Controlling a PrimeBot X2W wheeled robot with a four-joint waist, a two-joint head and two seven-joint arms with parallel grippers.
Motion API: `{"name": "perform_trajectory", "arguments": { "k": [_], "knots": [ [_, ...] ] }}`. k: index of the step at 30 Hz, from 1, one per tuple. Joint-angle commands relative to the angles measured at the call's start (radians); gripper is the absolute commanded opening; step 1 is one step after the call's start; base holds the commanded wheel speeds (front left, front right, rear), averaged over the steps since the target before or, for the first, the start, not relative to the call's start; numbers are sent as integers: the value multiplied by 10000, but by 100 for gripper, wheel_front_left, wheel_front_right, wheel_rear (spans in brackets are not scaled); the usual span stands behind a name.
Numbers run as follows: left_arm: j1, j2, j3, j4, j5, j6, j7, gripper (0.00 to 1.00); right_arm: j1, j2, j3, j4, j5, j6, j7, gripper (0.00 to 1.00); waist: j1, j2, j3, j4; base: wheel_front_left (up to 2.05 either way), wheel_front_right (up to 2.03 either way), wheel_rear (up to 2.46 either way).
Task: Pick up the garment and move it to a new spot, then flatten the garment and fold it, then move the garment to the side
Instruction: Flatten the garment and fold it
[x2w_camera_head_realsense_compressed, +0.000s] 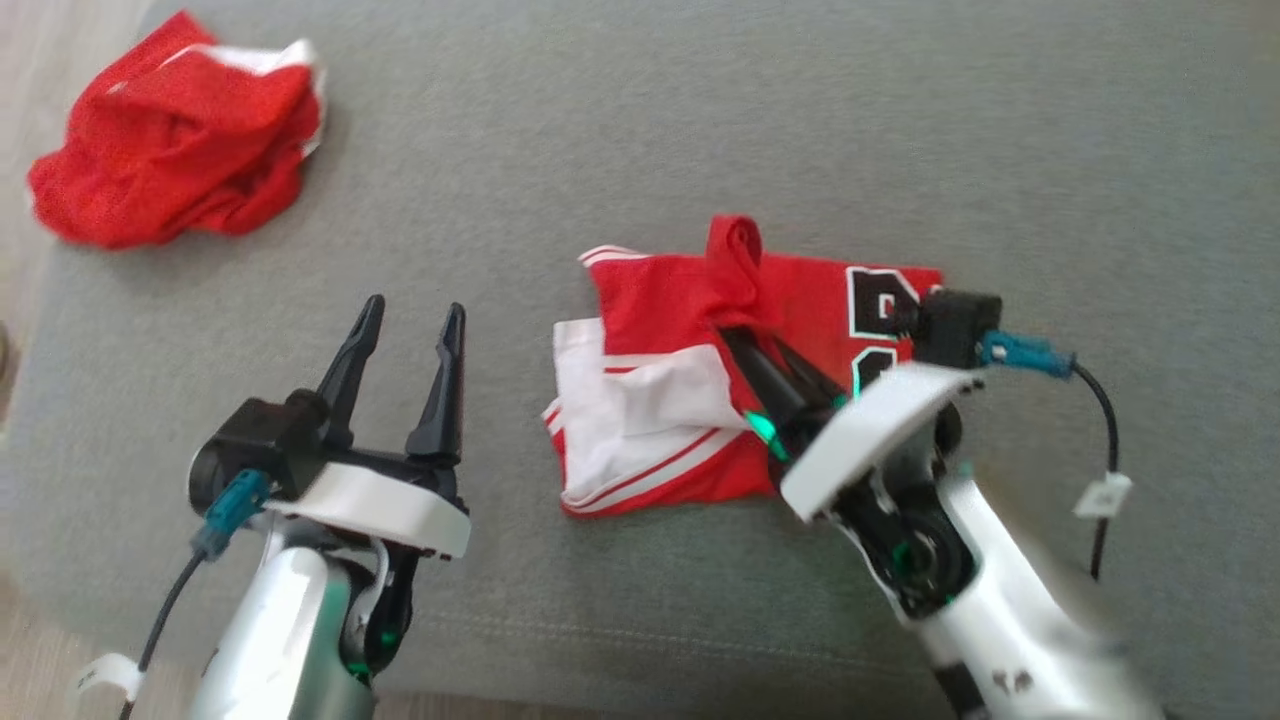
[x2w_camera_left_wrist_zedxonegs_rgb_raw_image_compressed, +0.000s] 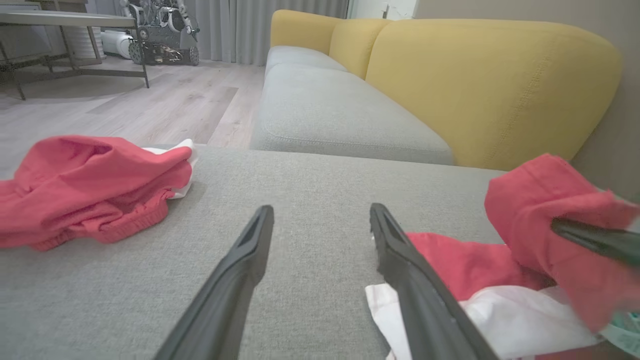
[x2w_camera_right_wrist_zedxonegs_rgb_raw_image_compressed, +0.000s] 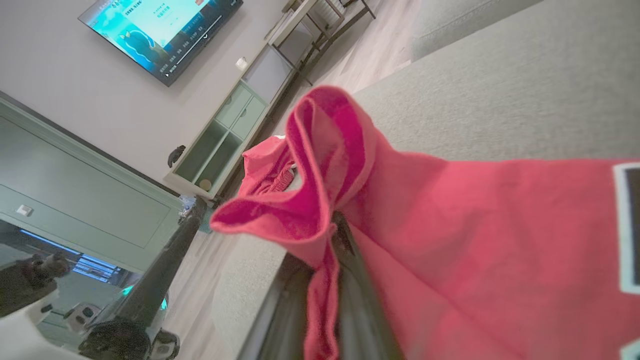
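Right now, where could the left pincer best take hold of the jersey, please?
Probably the white corner, from the left: it lies loose at the edge nearest the open left pincer, opposite the red fold the right pincer pinches.

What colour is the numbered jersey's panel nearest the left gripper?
White with red stripes, on the red fabric jersey; clearest in head view.

Left tool (x2w_camera_head_realsense_compressed: 415, 306) hovers, fingers spread wide; right tool (x2w_camera_head_realsense_compressed: 748, 340) pinched shut, angled leftward
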Motion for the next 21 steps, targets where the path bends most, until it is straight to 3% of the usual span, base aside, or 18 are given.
{"name": "perform_trajectory", "arguments": {
  "k": [1, 6, 7, 8, 9, 16, 21],
  "knots": [
    [-511, 52, 268, -271, 113, -37, -78, 100, -837, 27, 511, 275, 301, -7, -577, 0, 0, 0, 316, 414, 0, 0, 0],
    [-637, -36, 293, -248, 110, -75, -78, 100, -1791, 27, 1351, 1832, 780, -7, -1361, 0, 0, 0, 601, 684, 0, 0, 0],
    [-655, -48, 313, -252, 112, -84, -78, 100, -1927, 27, 1508, 2062, 873, -7, -1495, 11, 0, 0, 641, 699, 0, 0, 0],
    [-665, -56, 340, -251, 113, -87, -78, 100, -2054, 27, 1656, 2254, 955, -7, -1635, 47, 0, 0, 680, 702, 0, 0, 0],
    [-672, -62, 369, -252, 117, -90, -78, 100, -2182, 27, 1792, 2409, 1023, -7, -1792, 100, 0, 0, 713, 692, 0, 0, 0],
    [-650, -17, 558, -244, 188, -84, -78, 100, -2840, 27, 2450, 2387, 1264, -7, -2725, 100, 0, 0, 757, 411, 0, 0, 0],
    [-617, 58, 692, -231, 244, -53, -78, 100, -3029, 27, 2000, 2005, 691, -7, -3185, 100, 0, 0, 622, 75, 0, 0, 0]
  ]
}}
